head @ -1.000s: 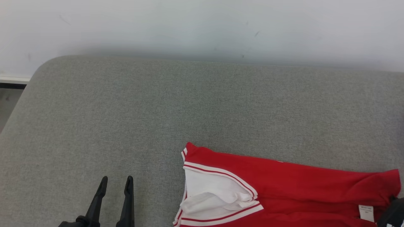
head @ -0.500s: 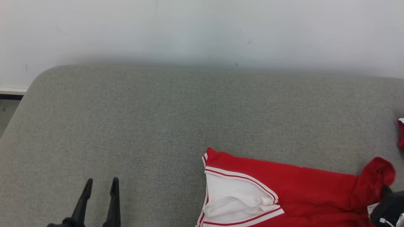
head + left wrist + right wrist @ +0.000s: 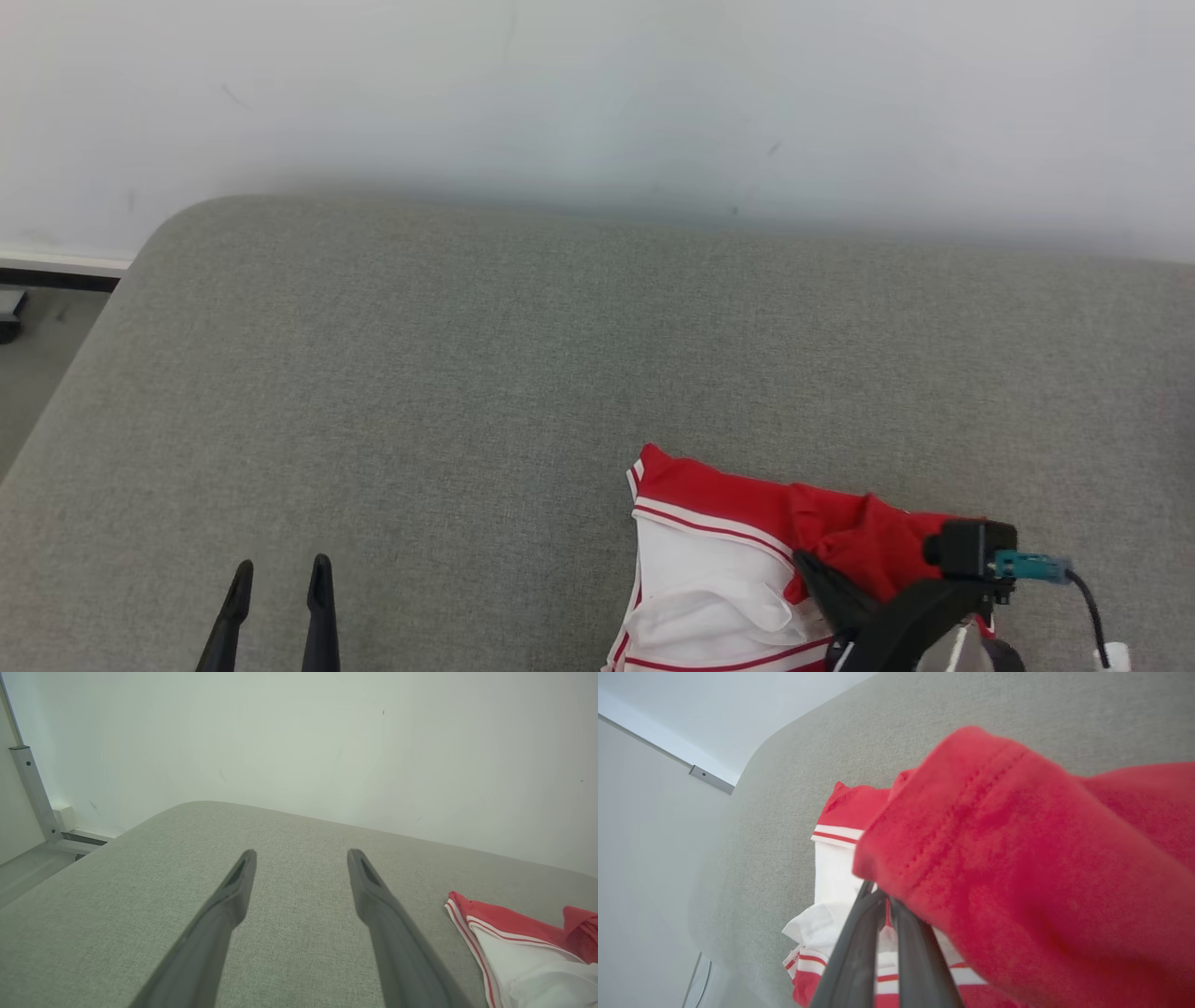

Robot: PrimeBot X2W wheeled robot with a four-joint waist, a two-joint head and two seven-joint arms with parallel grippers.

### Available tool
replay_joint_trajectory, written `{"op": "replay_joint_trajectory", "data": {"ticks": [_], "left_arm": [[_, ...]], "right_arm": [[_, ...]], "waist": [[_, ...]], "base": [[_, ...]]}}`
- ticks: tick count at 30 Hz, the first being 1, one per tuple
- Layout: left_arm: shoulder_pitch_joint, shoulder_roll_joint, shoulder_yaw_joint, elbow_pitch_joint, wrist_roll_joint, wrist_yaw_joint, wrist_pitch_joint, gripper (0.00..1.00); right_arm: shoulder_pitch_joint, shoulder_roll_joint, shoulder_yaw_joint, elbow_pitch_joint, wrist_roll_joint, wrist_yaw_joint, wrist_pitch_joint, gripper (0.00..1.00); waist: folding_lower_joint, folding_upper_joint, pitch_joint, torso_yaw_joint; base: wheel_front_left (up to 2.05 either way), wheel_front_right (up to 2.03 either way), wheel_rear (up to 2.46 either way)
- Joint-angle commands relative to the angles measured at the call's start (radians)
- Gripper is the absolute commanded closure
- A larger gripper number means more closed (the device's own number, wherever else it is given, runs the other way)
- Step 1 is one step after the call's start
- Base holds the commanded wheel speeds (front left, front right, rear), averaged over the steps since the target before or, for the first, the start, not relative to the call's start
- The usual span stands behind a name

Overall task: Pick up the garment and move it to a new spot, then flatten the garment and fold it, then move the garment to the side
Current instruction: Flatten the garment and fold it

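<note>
Grey cushioned surface is seen below a white wall. At its near right the red-and-white garment is laid, one red fold pinched by the clenched right gripper. The left gripper is held released above bare cushion.

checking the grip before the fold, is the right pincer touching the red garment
Touching. The right wrist view shows the right pincer shut on the garment, with red cloth bunched over its tips.
</note>
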Motion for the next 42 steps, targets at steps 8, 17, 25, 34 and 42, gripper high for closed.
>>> {"op": "replay_joint_trajectory", "data": {"ticks": [8,17,25,34,42], "left_arm": [[-0.015,-0.010,-0.026,0.017,0.004,-0.003,-0.003,0.00],[-0.005,-0.012,-0.051,0.035,-0.003,-0.008,-0.002,0.00],[0.004,-0.008,-0.056,0.037,-0.009,-0.007,-0.003,0.00],[0.025,-0.003,-0.052,0.025,-0.023,0.002,-0.003,0.00],[0.011,-0.007,-0.062,0.022,-0.024,0.005,-0.002,0.00]], "right_arm": [[-0.092,-0.001,0.197,0.103,0.056,-0.002,-0.107,1.00],[-0.186,-0.001,0.243,0.270,0.056,-0.002,-0.220,1.00],[-0.236,0.000,0.378,0.320,0.221,0.000,-0.242,0.00],[-0.203,-0.001,0.264,0.168,0.110,0.000,-0.229,0.00],[-0.083,0.000,0.030,-0.002,-0.192,0.000,0.011,0.00]], "waist": [[0.0000,-0.0001,0.008,0.049],[0.0000,-0.0001,0.002,0.083],[0.0000,-0.0001,-0.007,0.090],[0.0000,-0.0001,-0.019,0.056],[0.0000,-0.0001,-0.008,0.037]], "base": [[0.00,0.00,0.00],[0.00,0.00,0.00],[0.00,0.00,0.00],[0.00,0.00,0.00],[0.00,0.00,0.00]]}}
